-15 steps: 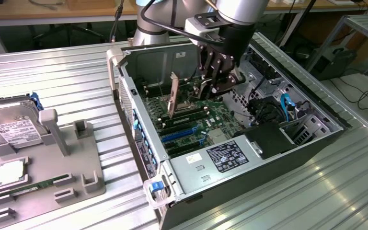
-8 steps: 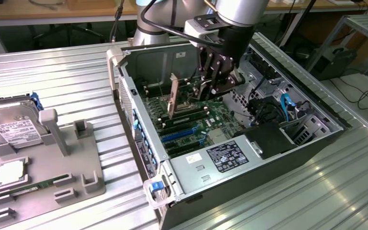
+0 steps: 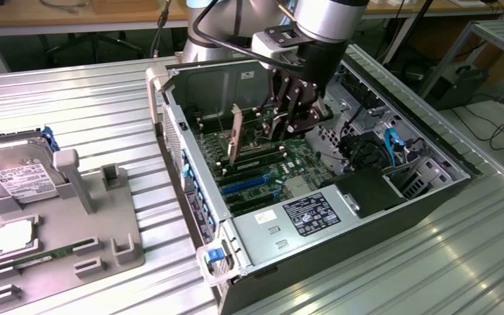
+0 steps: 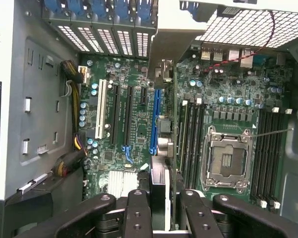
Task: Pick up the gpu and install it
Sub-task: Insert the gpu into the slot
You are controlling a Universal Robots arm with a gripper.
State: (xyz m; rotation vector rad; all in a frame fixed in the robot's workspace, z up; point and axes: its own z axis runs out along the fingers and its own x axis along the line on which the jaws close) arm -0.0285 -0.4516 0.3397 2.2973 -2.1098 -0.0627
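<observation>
The open computer case (image 3: 409,197) lies on its side on the ribbed metal table (image 3: 86,98), and the tool (image 3: 291,115) is down inside it, right over the motherboard (image 3: 278,164). Between its fingers (image 4: 139,213) stands the gpu (image 4: 161,148), pinched on edge: in the wrist view it runs straight ahead from the tool as a thin dark board, its far end toward the case's rear slot wall. The card sits beside the blue expansion slot (image 4: 153,114); whether its edge is seated in a slot I cannot tell. In the exterior view the gpu (image 3: 234,134) shows just beside the tool as a slim upright card with a pale edge. Also in the case: the power supply (image 3: 309,213) with its label, the empty CPU socket (image 4: 227,158), memory slots (image 4: 191,131). Well away from the tool, the grey fixture tray (image 3: 68,243) holds a hard drive (image 3: 20,170) and a green memory stick (image 3: 55,252).
</observation>
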